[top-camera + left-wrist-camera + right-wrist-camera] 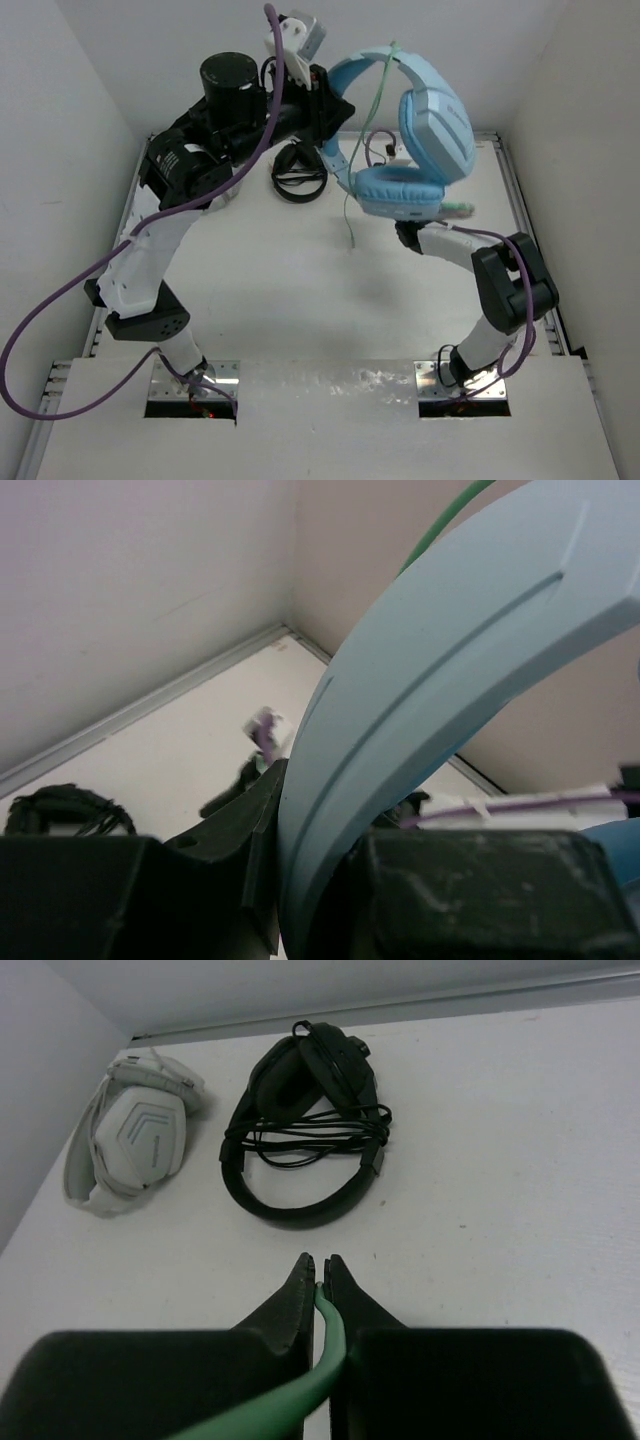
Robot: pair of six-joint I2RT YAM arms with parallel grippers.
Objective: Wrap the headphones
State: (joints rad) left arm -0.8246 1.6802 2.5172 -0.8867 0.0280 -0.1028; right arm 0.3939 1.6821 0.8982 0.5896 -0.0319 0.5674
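top cam: right gripper [318, 1268] hidden under headphones [430, 130] cup (grey-white headphones [130, 1145] behind left arm [200, 150], same cam)

Bright, even, diffuse lighting; soft shadows.
Glare patch on the table [370, 378] at lower centre; the left wrist view blurs the headphones [420, 710] at close range.

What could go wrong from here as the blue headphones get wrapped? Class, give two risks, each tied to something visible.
1. The right claw pinches the thin cable only at its tips, so a pull may slide the cable free.
2. The left claw holds the headphones aloft by the smooth headband alone. A tug on the cable could twist them or drop them to the table.
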